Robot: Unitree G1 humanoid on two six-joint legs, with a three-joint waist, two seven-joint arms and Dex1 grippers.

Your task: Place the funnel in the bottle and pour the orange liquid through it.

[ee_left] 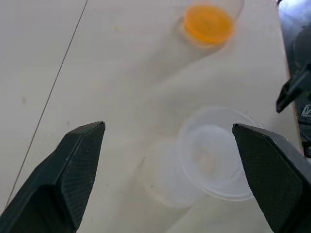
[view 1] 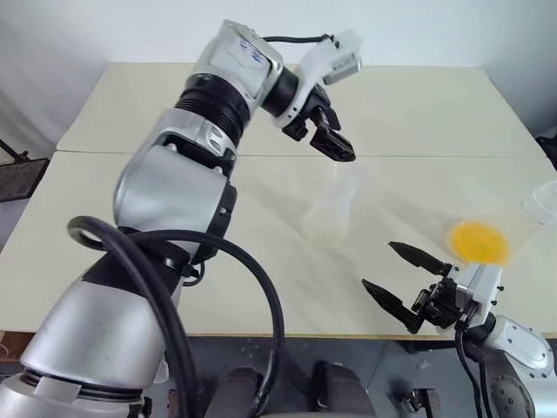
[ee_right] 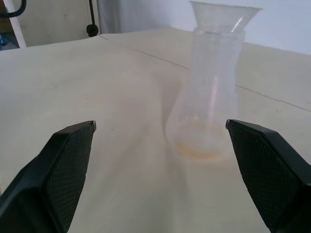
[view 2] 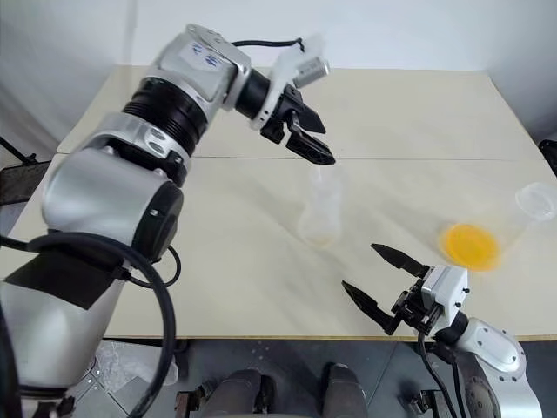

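Both grippers empty, jaws spread, left gripper point(view 1: 335, 139) raised over funnel point(ee_right: 224, 14) in bottle point(ee_right: 206, 114), right gripper point(view 1: 402, 283) level nearby

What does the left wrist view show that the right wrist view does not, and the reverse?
Left wrist view: the orange liquid, and the funnel's mouth from above. Right wrist view: the bottle's side profile, with a faint orange trace at its base. Both: the funnel seated in the bottle on the table, between open jaws.
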